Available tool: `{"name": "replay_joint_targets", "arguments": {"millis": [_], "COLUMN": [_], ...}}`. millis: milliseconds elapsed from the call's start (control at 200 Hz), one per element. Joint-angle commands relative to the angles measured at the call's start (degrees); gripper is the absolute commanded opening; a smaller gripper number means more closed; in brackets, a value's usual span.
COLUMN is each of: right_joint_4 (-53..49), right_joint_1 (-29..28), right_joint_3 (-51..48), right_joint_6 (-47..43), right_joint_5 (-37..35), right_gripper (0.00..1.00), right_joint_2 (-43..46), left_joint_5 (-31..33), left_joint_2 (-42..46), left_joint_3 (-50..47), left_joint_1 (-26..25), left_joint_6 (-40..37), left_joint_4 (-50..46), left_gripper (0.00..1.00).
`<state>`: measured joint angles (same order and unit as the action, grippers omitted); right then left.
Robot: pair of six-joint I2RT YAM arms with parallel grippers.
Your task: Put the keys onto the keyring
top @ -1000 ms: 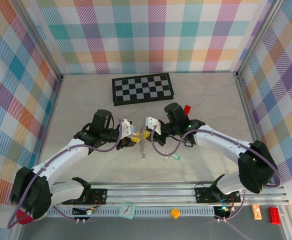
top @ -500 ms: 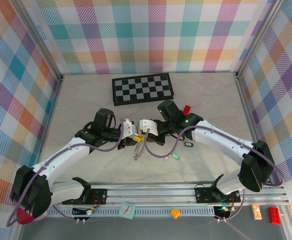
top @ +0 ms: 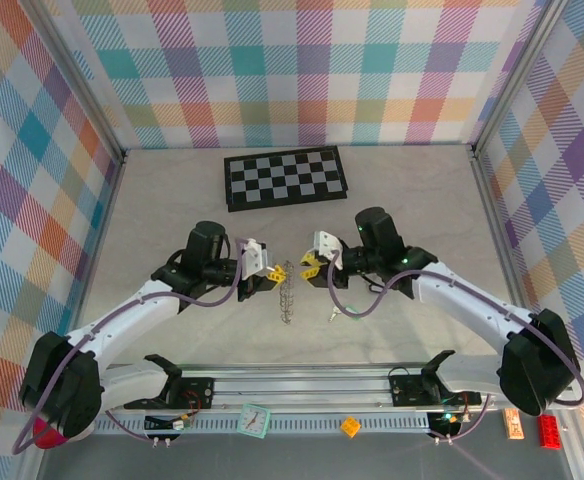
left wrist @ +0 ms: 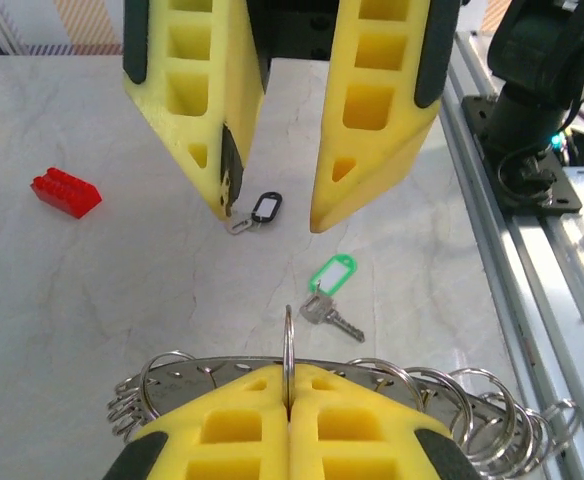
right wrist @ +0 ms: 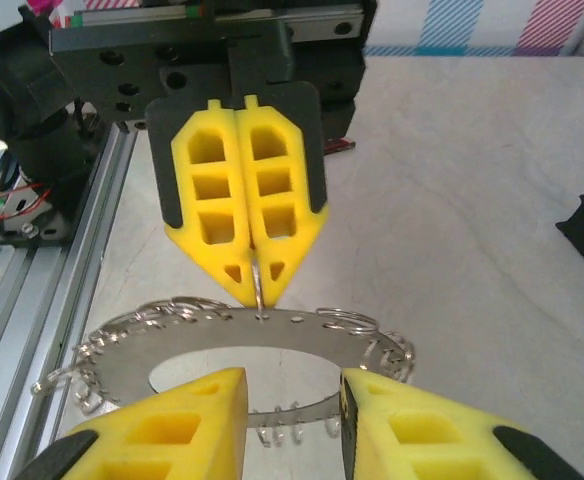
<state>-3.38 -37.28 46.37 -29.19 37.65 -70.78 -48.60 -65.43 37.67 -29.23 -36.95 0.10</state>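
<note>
While my left gripper is pressed fully together on one thin wire loop at the rim of the keyring, the flat grey ring hangs from that loop between my two arms. Its fringe of small loops fans out to either side of my yellow fingers. I cannot tell whether its lower edge touches the table.

My right gripper faces it from the other side, just beside the ring. Its jaws stand apart, with nothing between them.

Both keys lie on the table beyond the ring, not yet threaded. The green key is the nearer one, and the black key lies a little further off. A small red block sits well apart from them.

I judge the step in hand to be taking hold of the ring with my free right gripper, so that my left can let go and regrip it. To do it well, I should:
- hold the left clamp firm so the ring does not swing
- bring the right jaws onto the ring and close them before the left opens
</note>
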Motion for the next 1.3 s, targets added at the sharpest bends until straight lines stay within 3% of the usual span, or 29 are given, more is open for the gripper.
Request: {"name": "replay_joint_targets", "arguments": {"millis": [0,250,580,710,785,830,895,950,1145,1295], "right_joint_4": [12.30,19.33,20.14,20.64,20.69,20.34,17.16,12.94,-5.89,-17.17], "right_joint_1": [-0.52,-0.56,-1.51,-1.96,-2.08,-2.10,-2.10,-2.10,-2.77,-4.69], "right_joint_3": [-2.88,-4.03,-2.83,-2.04,-1.64,-1.44,-0.52,0.58,7.23,13.10], "right_joint_6": [6.61,11.50,12.23,12.29,12.31,11.97,9.95,7.22,-3.17,-9.25], "right_joint_5": [5.53,8.57,9.38,9.03,9.40,9.42,9.06,7.93,2.49,-2.05], "right_gripper": [0.29,0.27,0.18,0.10,0.00,0.00,0.00,0.00,0.00,0.00], "right_joint_2": [-0.03,-2.99,-4.92,-5.75,-6.03,-6.03,-5.62,-5.10,-5.10,-6.83], "left_joint_5": [-4.12,-5.15,-5.88,-6.00,-5.79,-5.12,-3.37,-1.63,3.10,4.21], "left_joint_2": [1.73,1.63,0.82,0.73,0.87,1.08,1.86,3.01,6.27,6.42], "left_joint_3": [-2.40,-5.74,-6.89,-6.82,-6.82,-6.73,-6.32,-5.59,-1.72,1.33], "left_joint_1": [-0.45,-0.47,-0.47,-0.47,-0.47,-0.47,-0.47,-0.47,-0.56,-0.56], "left_joint_6": [5.22,10.67,14.35,14.71,14.84,14.76,13.90,11.75,3.91,0.36], "left_joint_4": [11.30,19.89,25.47,25.87,25.64,25.00,22.15,17.56,1.16,-5.34], "left_gripper": [0.00,0.00,0.00,0.00,0.00,0.03,0.21,0.28,0.31,0.27]}}
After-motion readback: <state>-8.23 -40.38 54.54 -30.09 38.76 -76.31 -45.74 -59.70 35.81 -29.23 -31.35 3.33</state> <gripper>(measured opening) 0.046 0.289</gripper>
